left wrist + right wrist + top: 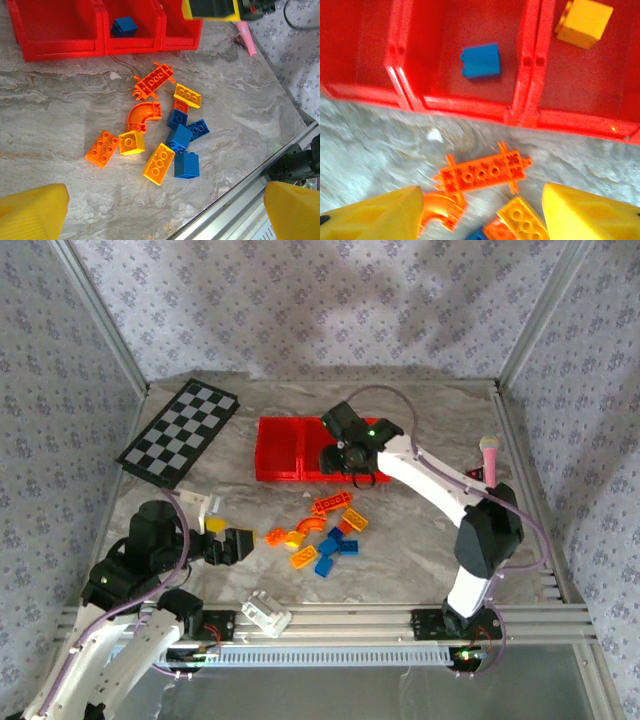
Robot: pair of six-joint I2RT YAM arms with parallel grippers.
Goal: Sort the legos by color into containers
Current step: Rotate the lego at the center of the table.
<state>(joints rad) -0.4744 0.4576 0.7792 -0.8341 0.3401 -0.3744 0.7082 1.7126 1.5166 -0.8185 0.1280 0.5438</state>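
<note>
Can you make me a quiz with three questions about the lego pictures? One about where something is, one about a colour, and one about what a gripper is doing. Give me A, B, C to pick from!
1. One yellow brick is already in the red tray. Where is it?
A) In the same compartment as the blue brick
B) In the compartment right beside the blue brick's
C) Stacked on top of the blue brick

2. What colour is the curved brick lying on the table?
A) Blue
B) Yellow
C) Orange

3. What is the left gripper doing?
A) It is open with nothing in it
B) It is shut on a blue brick
C) It is shut on the curved brick

Answers:
1 B: a red wall stands between the two bricks.
2 C: its arch is orange all over.
3 A: its yellow fingers stand far apart over bare table.
</note>
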